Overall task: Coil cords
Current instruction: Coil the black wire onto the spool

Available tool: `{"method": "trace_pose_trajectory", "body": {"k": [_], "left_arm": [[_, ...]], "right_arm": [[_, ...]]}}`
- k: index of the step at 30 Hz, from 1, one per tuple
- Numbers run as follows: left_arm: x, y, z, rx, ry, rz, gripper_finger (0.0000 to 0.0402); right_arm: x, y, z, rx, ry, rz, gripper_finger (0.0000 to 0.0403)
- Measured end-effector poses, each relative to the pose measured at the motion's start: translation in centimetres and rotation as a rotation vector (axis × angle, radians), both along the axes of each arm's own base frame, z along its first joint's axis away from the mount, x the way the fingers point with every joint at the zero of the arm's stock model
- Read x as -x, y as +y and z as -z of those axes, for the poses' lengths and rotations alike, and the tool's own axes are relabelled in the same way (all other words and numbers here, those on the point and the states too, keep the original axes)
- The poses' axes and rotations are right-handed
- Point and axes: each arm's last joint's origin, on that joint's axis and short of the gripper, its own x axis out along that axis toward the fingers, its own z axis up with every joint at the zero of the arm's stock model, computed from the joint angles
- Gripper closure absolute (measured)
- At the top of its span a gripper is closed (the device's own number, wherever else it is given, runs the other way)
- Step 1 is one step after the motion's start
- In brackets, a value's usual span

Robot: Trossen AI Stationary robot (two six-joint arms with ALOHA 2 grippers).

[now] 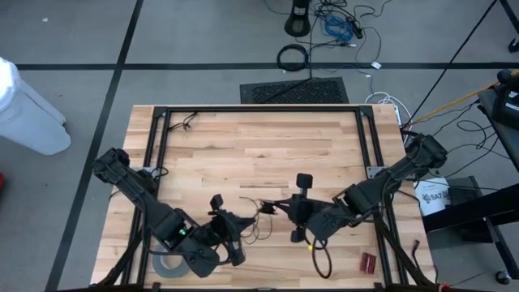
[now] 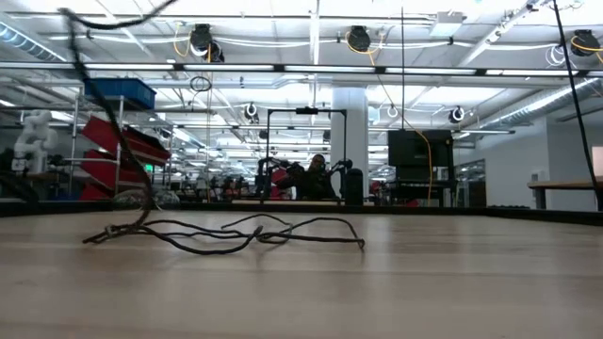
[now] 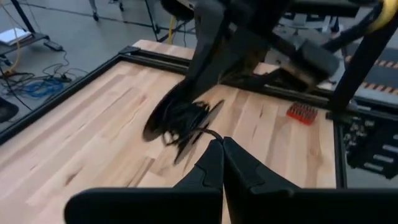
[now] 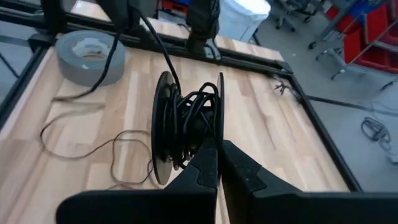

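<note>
The cord is a very thin dark wire, partly wound on a small black spool (image 4: 186, 124) made of two round discs. The spool also shows in the left wrist view (image 3: 183, 118). My right gripper (image 4: 219, 148) is shut on the spool over the table's near middle. My left gripper (image 3: 221, 144) is shut on the wire a short way left of the spool. The rest of the wire lies in loose loops (image 2: 226, 235) on the wood, also seen in the right wrist view (image 4: 93, 149). One strand (image 2: 94, 94) rises from the loops. My left gripper pinches one strand of the thin wire (image 3: 208, 132) between its two fingertips, coming from the table's left side and slanting slightly down. From there the wire runs on to the spool. My right gripper pinches the rim of one of the spool's discs (image 4: 220, 127) between its two fingers, coming from the table's right side and slanting slightly down. The spool is lifted clear of the wood with its discs on edge. A strand (image 4: 158, 46) leads up from it toward the left arm.
A wide grey tape roll (image 4: 90, 56) lies at the near left corner (image 1: 166, 264). A small red object (image 1: 368, 261) lies near the right front. Black frame rails (image 1: 154, 146) run along the table's left, far and right sides. Bare wood stretches toward the far edge.
</note>
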Motion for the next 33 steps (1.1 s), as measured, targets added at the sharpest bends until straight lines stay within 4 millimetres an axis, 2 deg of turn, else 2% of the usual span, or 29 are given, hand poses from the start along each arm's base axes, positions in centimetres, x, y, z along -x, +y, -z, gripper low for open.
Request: {"method": "trace_pose_trajectory", "body": {"k": [11,24,28,33], "left_arm": [[-1.8,2.0,-1.0,0.052,-0.071,-0.075,0.0401],[-2.4,2.2,-0.9,0.065,-0.085,-0.086,0.0402],[-3.3,2.3,-0.3,0.068,-0.094,-0.099,0.04],[-4.1,2.3,0.6,0.05,-0.081,-0.107,0.0379]], "right_arm": [[-2.3,-0.9,0.3,0.029,-0.088,0.085,0.0403],[-2.4,-1.3,0.1,0.053,-0.119,0.156,0.0403],[-2.5,-1.2,-0.1,0.04,-0.139,0.157,0.0403],[-2.5,-1.2,-0.2,0.034,-0.148,0.159,0.0403]]}}
